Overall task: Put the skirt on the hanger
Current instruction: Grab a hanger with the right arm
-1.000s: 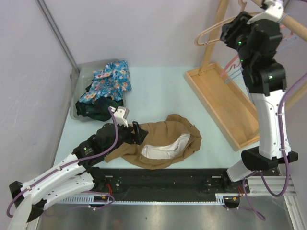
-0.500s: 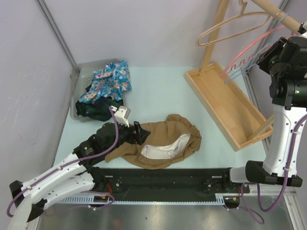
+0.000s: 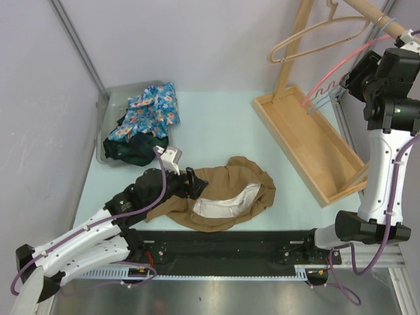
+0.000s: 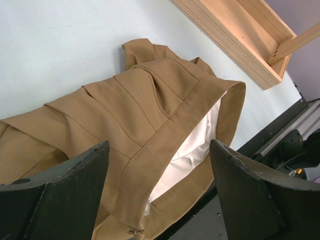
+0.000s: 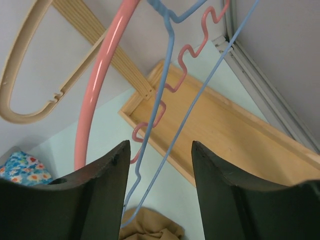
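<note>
While the skirt lies crumpled on the bench, nothing is done yet. Left gripper hovers wide open over its waistband, empty. Right gripper, jaws apart, straddles the blue hanger on the rack, ungripped.

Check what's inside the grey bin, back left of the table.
In the bin, a blue floral garment lies on top, with a dark green garment showing beneath it at the near end. Anything deeper, and the bin's floor, is covered by these two.
</note>
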`<action>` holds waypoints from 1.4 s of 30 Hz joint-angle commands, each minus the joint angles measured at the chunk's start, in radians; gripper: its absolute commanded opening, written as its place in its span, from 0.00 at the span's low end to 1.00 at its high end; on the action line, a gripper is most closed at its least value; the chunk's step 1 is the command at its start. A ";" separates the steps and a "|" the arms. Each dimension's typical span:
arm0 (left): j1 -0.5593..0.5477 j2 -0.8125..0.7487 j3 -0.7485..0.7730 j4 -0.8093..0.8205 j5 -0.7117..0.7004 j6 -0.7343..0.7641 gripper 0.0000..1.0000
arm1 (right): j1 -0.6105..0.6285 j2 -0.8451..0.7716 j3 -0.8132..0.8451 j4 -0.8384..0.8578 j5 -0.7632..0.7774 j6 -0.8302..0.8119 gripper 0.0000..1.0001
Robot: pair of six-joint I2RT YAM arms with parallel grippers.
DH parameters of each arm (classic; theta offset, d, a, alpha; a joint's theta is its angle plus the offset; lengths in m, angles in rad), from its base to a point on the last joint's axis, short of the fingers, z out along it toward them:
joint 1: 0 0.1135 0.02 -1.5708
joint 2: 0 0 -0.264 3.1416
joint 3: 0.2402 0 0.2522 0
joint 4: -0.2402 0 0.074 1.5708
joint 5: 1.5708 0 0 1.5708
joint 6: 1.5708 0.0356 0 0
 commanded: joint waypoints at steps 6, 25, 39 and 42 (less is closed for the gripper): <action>0.002 0.045 0.019 0.043 0.002 0.015 0.86 | 0.050 0.063 -0.005 0.153 0.181 -0.037 0.54; 0.002 0.059 0.038 0.026 0.014 0.016 0.86 | 0.076 0.087 0.042 0.175 0.352 -0.074 0.00; 0.002 0.025 0.062 0.000 0.012 0.019 0.86 | 0.118 -0.074 0.057 0.073 0.338 -0.059 0.00; 0.002 0.022 0.071 -0.016 -0.001 0.013 0.86 | 0.191 -0.159 -0.054 0.048 0.376 -0.043 0.00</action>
